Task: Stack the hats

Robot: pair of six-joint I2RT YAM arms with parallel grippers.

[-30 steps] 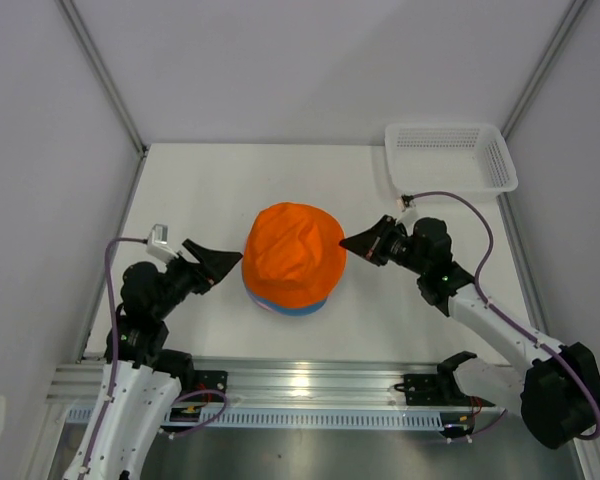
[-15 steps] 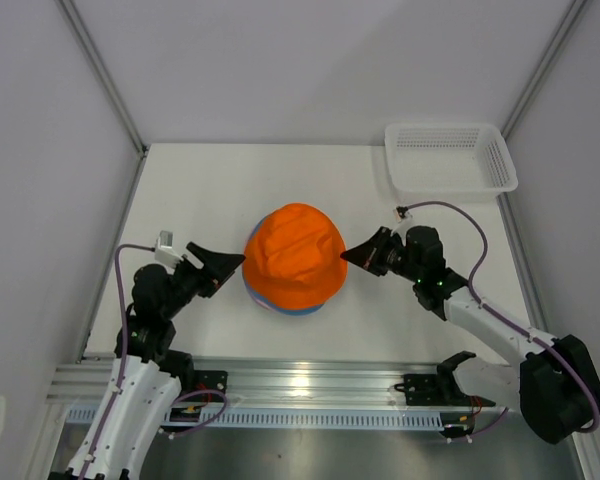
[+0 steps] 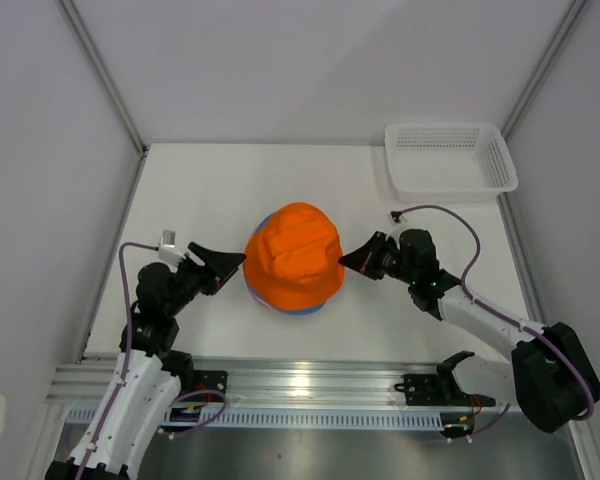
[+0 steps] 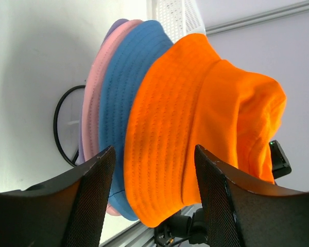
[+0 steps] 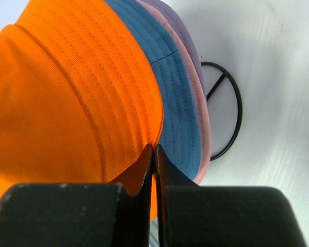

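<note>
Centrally on white table (image 3: 200,190), gray-walled booth (image 3: 330,70): 4 stacked hats (image 3: 295,258), left claw (image 3: 232,265) spread, right claw (image 3: 346,264) pressed together.

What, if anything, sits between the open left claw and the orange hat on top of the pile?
Nothing visible does. The left gripper has its fingers spread right at the brim of the orange hat, with no object between them. On the opposite side, the right gripper is shut and appears to pinch that brim.
</note>
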